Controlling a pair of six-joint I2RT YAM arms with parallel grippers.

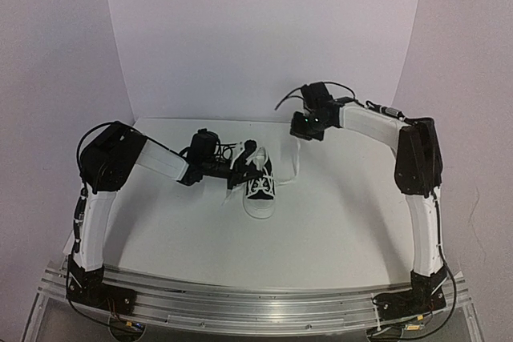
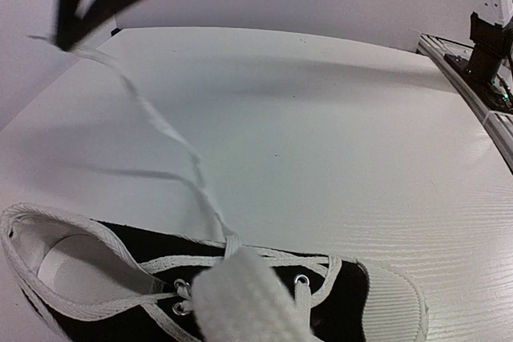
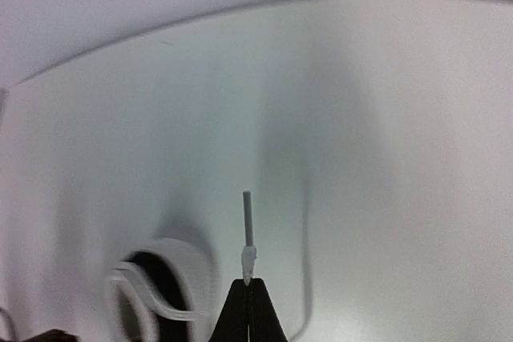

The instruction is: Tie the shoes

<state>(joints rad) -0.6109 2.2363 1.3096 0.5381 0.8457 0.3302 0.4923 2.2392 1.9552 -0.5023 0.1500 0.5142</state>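
The black sneaker (image 1: 260, 187) with a white toe cap lies mid-table, toe toward the arms. My left gripper (image 1: 239, 167) hovers low at the shoe's left side. Its fingers are out of the left wrist view, where a thick blurred white lace (image 2: 248, 302) rises from the bottom edge over the shoe (image 2: 353, 294). My right gripper (image 1: 307, 127) is raised behind and right of the shoe, shut on the tip of the other lace (image 3: 248, 222). That lace (image 2: 160, 130) runs slack from the right gripper (image 2: 62, 38) down to the eyelets. In the right wrist view the shoe (image 3: 152, 294) is blurred.
A white backdrop (image 1: 264, 38) curves up behind the table and closes in both sides. An aluminium rail (image 1: 256, 302) carrying both arm bases runs along the near edge. The right arm's base (image 2: 489, 38) stands at the far right of the left wrist view.
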